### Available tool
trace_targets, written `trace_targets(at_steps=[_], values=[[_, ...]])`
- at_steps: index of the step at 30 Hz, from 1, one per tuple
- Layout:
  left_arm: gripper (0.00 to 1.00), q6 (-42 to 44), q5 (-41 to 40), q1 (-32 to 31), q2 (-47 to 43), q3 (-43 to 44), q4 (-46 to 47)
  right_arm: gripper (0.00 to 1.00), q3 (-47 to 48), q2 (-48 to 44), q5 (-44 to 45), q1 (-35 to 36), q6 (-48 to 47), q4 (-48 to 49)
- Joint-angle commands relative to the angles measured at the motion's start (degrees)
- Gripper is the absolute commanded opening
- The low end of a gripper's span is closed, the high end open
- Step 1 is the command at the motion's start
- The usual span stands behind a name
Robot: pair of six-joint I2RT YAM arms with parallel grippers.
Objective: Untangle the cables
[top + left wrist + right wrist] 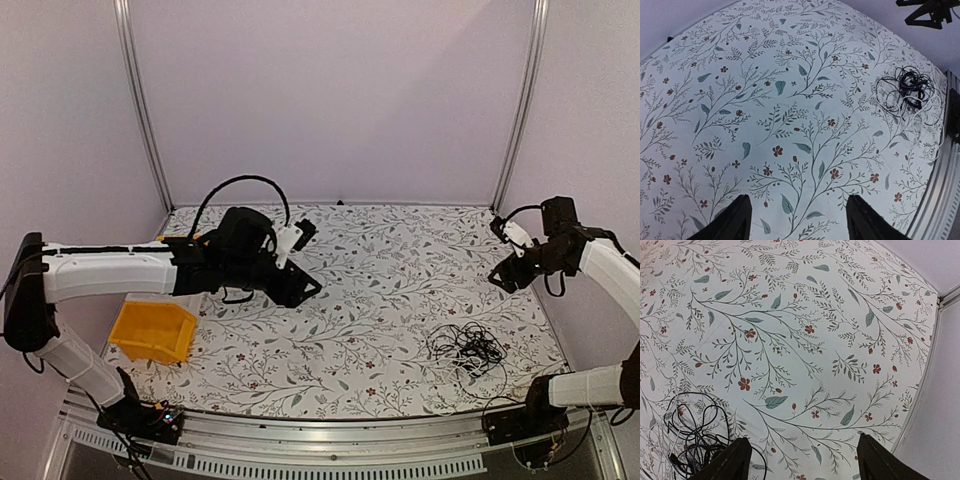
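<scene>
The cables (465, 350) lie as a loose black tangle on the floral table cover, near the front right. In the left wrist view the cables (905, 90) sit far off at the upper right. They appear at the lower left in the right wrist view, where the cables (695, 435) lie beside the left fingertip. My left gripper (305, 288) hovers over the table's middle left, open and empty (797, 200). High at the right edge, behind the tangle, my right gripper (503, 276) is also open with nothing in it (804, 439).
A yellow bin (155, 330) stands at the front left under the left arm. Metal frame posts (520, 100) rise at the back corners. A metal rail (330, 430) runs along the front edge. The right gripper (932, 12) shows at the top right of the left wrist view.
</scene>
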Motion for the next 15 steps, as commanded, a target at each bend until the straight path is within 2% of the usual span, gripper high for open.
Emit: trace_targets(at_steps=[1, 6, 12, 15], values=[[0.63, -0.1, 5.6, -4.2, 12.0, 8.6, 0.4, 0.70, 0.5, 5.2, -4.8, -0.7, -7.4, -5.3], [0.59, -1.7, 9.2, -8.3, 26.2, 20.2, 3.5, 0.62, -1.1, 9.6, -8.5, -0.1, -11.0, -5.7], [0.59, -4.8, 15.9, -10.4, 38.6, 30.2, 10.8, 0.64, -4.9, 7.0, -14.2, 0.7, -16.7, -6.9], [0.59, -7.4, 17.0, -11.0, 43.8, 34.2, 13.9, 0.64, -5.8, 5.1, -14.5, 1.3, -16.6, -5.3]])
